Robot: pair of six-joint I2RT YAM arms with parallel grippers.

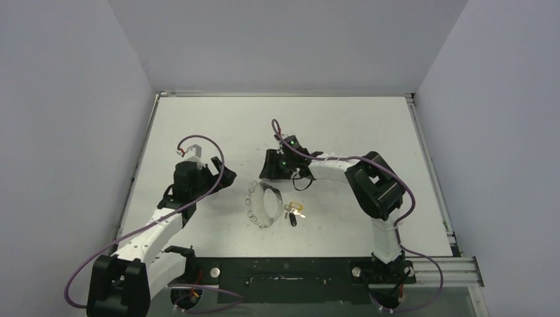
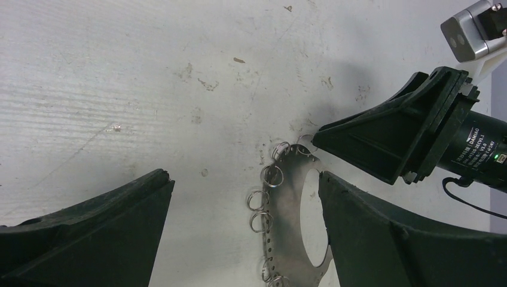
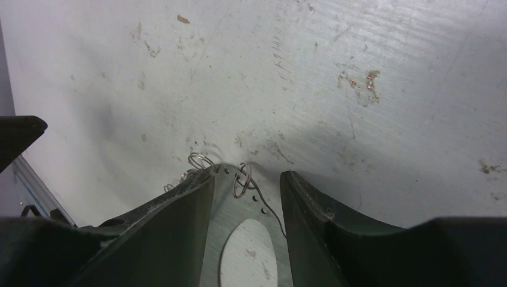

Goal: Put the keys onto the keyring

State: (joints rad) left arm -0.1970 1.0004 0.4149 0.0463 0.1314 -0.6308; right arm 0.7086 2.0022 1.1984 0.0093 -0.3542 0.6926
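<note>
The keyring (image 1: 267, 205) is a flat silvery plate with an oval hole and several small rings along its left edge, lying on the table. The keys (image 1: 295, 212), one yellow-headed and one black-headed, lie just right of it. My right gripper (image 1: 267, 173) points down at the keyring's far end. In the right wrist view its jaws (image 3: 248, 178) straddle that end (image 3: 236, 203), half closed, with a gap still at the right finger. My left gripper (image 1: 223, 174) stands wide open left of the keyring. In the left wrist view (image 2: 244, 179) the ring edge (image 2: 287, 203) lies between its fingers, untouched.
White tabletop with scuff marks, enclosed by pale walls at the left, back and right. Purple cables loop from both arms. The right gripper's black finger (image 2: 382, 134) reaches into the left wrist view at the keyring's top.
</note>
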